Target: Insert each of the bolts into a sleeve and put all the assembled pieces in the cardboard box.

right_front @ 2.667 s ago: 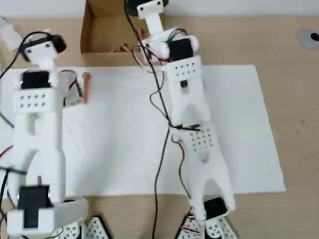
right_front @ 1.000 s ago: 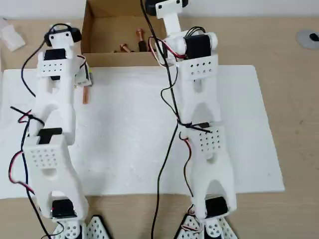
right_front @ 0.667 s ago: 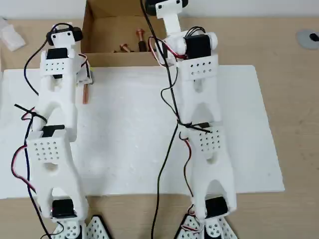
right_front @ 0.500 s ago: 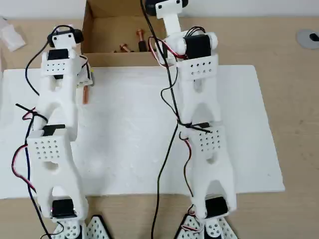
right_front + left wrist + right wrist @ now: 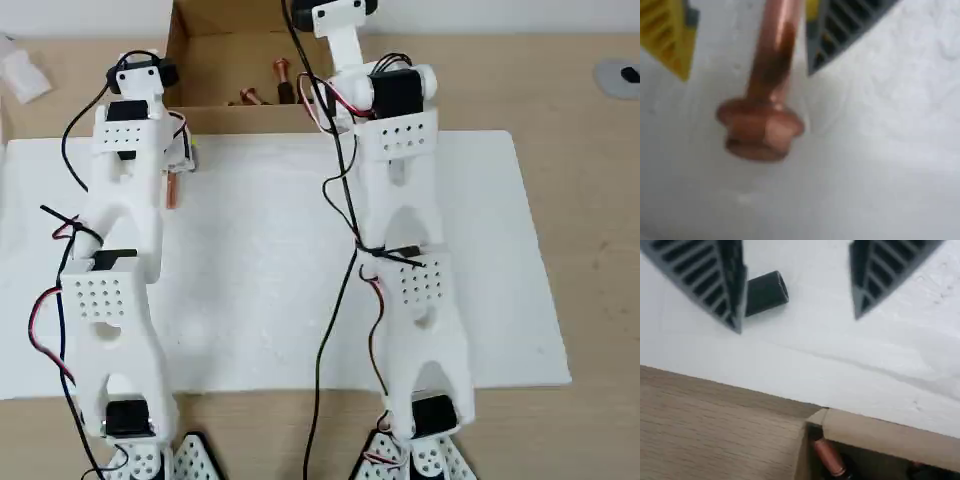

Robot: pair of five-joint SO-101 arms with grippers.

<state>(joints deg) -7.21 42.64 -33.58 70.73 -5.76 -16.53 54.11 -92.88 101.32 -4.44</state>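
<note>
The bolt (image 5: 762, 125) is copper, the sleeve (image 5: 766, 291) black, the mat (image 5: 260, 260) white, the cardboard box (image 5: 230, 120) brown.

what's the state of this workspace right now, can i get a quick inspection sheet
surface: white foam mat on a wooden table
job's things: copper bolt and black sleeve both lying on the mat; cardboard box at the mat's far edge, with copper and dark pieces inside
clutter: small white plastic piece and grey disc on the table
claws: left claw open, straddling the bolt's shaft; right claw open above the mat, with the sleeve beside one finger
cables: black cable along the right arm; red wires on the left arm
surroundings: nothing seen
</note>
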